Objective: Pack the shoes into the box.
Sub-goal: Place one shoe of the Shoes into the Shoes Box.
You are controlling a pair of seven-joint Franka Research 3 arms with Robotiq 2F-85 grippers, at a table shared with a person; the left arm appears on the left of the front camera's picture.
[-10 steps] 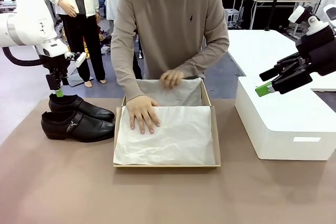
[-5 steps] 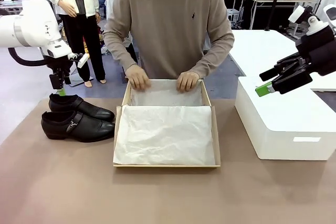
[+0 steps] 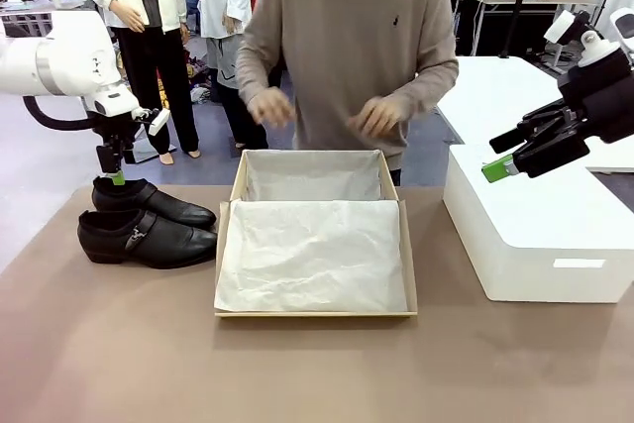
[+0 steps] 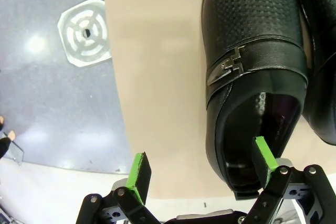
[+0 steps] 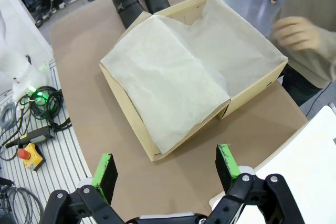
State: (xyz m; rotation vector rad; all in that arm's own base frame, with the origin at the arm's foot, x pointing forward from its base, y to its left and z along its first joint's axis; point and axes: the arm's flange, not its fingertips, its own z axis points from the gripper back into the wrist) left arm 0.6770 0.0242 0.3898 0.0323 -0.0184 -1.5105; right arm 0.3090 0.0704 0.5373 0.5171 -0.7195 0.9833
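Bright, even light from overhead fills the front view. The shoes [image 3: 149, 230] and the box [image 3: 407, 245] cast only faint, soft shadows on the tabletop [image 3: 297, 369]. At upper centre the person's hands [image 3: 270, 106] are smeared by motion blur. In the left wrist view a pale glare spot sits on the floor [image 4: 52, 108] at the left. Both wrist views bow straight edges near the frame borders.

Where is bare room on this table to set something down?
Free: the table strip on the robot's side of the shoebox, and the gap between it and the white plastic box. Crowded: left of the shoebox, with the shoes below the left gripper.
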